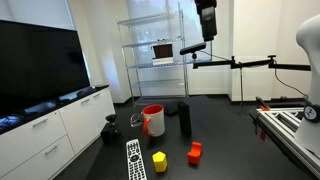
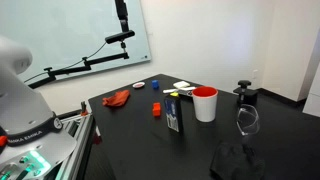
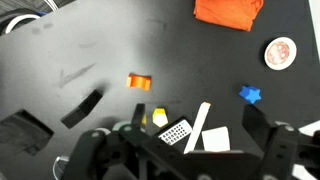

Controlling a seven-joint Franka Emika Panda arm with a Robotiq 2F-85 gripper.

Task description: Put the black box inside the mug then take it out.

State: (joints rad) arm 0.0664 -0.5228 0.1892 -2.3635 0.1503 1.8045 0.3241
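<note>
The black box (image 1: pixel 185 117) stands upright on the black table right beside the mug (image 1: pixel 152 120), a white mug with a red rim and inside. Both also show in an exterior view, the box (image 2: pixel 175 120) in front of the mug (image 2: pixel 205 103). In the wrist view my gripper (image 3: pixel 195 120) is open and empty, high above the table. Its fingers frame a remote, a yellow block and white cards. A dark slanted block at the left of the wrist view (image 3: pixel 80 108) looks like the box. The mug is hidden there.
A remote (image 1: pixel 134 158), a yellow block (image 1: pixel 159 160) and a red block (image 1: pixel 194 152) lie in front of the mug. An orange cloth (image 2: pixel 117 97), a blue block (image 2: pixel 155 85) and white cards (image 2: pixel 183 85) lie further back. A boom stand (image 1: pixel 240 62) reaches over the table.
</note>
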